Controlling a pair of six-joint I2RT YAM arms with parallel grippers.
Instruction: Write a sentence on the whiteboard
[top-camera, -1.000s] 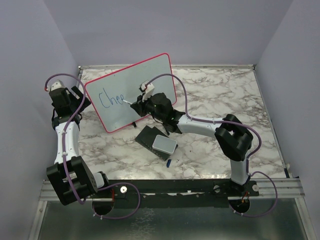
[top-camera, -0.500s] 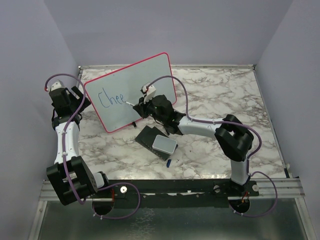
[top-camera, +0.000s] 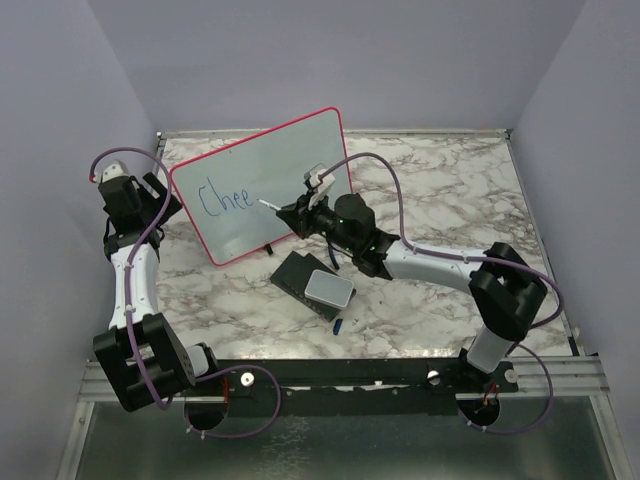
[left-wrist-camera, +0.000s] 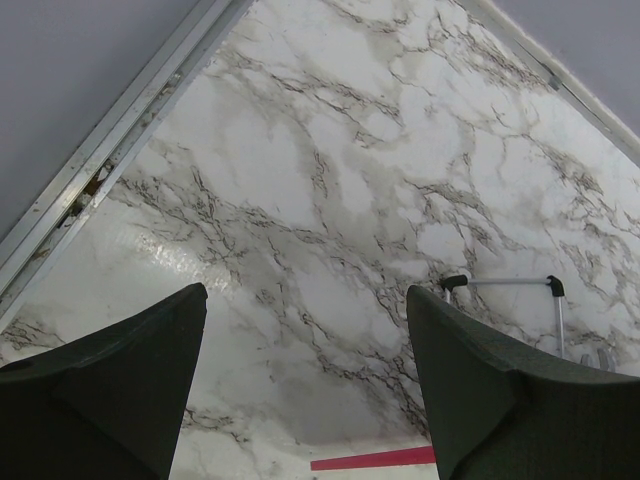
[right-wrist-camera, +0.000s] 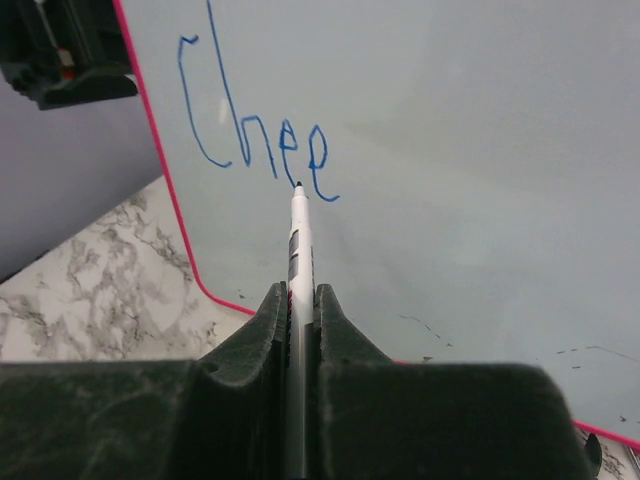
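Note:
The whiteboard (top-camera: 290, 160) stands tilted at the back left, with a red-pink frame. The sentence (top-camera: 222, 197) reads "Chee" in blue. My right gripper (top-camera: 297, 212) is shut on a white marker (top-camera: 272, 207), whose tip points at the board just right of the last "e". In the right wrist view the marker (right-wrist-camera: 298, 240) runs up from my gripper (right-wrist-camera: 297, 295) to the writing (right-wrist-camera: 255, 140) on the board (right-wrist-camera: 480, 150). I cannot tell whether the tip touches. My left gripper (top-camera: 150, 195) is behind the board's left edge, open (left-wrist-camera: 305, 295) over marble; the red frame edge (left-wrist-camera: 372, 459) shows below it.
A dark block with a grey-white pad (top-camera: 328, 288) lies on the marble just in front of the board. A small blue cap (top-camera: 340, 323) lies near it. Lilac walls close the table on three sides. The board's wire stand (left-wrist-camera: 500, 283) shows behind it.
My right arm has drawn back to the right, and the marker tip has shifted slightly right past the last "e". The writing still reads "Chee". The left arm has not moved.

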